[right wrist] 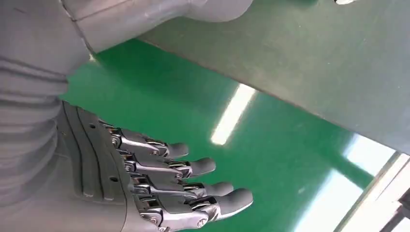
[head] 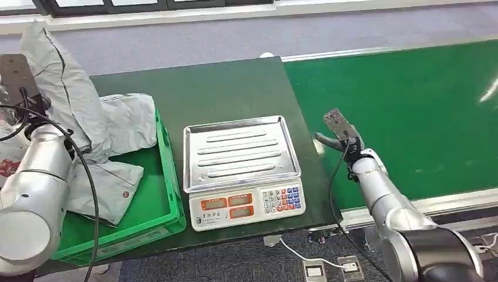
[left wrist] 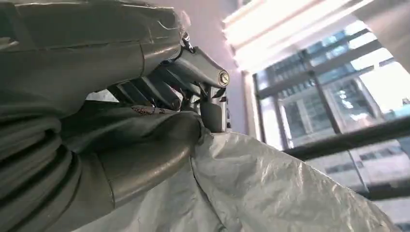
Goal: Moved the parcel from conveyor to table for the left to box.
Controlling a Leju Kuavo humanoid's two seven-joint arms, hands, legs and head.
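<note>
A grey plastic parcel [head: 61, 82] hangs crumpled above the green crate [head: 167, 176] at the table's left. My left hand [left wrist: 164, 92] grips it, the dark fingers curled into the parcel's [left wrist: 270, 183] film, and my left arm [head: 35, 176] rises along the left edge. My right hand [head: 339, 132] hovers open over the near edge of the green conveyor belt [head: 411, 111], just right of the table. Its fingers [right wrist: 193, 169] are stretched out close together with nothing in them.
More grey parcels [head: 111, 188] lie in the crate. An electronic scale [head: 241, 170] with a steel pan stands mid-table between crate and conveyor. The dark green table [head: 235, 88] has bare room behind the scale. Cables and a power strip [head: 329, 267] lie on the floor.
</note>
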